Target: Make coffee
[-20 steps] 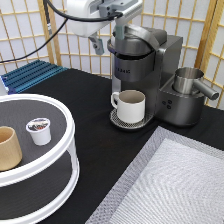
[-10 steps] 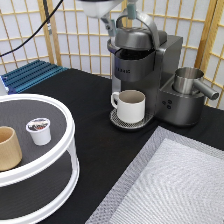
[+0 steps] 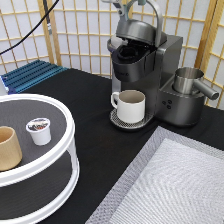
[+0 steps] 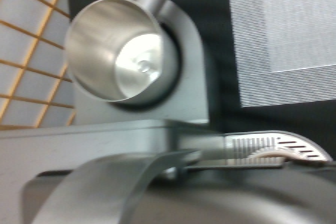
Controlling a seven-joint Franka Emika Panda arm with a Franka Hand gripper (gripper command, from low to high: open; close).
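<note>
Your gripper (image 3: 121, 3) barely shows at the exterior view's top edge, just above the coffee machine's (image 3: 167, 70) raised handle (image 3: 159, 25). It is released.

Nearest the camera, at the exterior view's left, stands a round white two-tier stand (image 3: 71, 145). On its dark upper shelf the coffee pod (image 3: 39, 131) sits upright, dark foil top up, with a tan handleless cup (image 3: 9, 148) just beside it towards the left edge. At the bottom right a grey mesh mat (image 3: 172, 185) lies on the black table (image 3: 85, 100).

Further back, a white mug (image 3: 131, 105) stands on the machine's round drip tray (image 3: 117, 120), under the brew head. The lid (image 3: 140, 32) is tilted up, and the dark chamber under it lies open. A steel jug (image 3: 187, 80) sits on the machine's right part; your wrist view looks down into it (image 4: 124, 50).

Farthest off, a blue ribbed rack (image 3: 30, 75) lies at the left, before a paper lattice screen (image 3: 80, 30).
</note>
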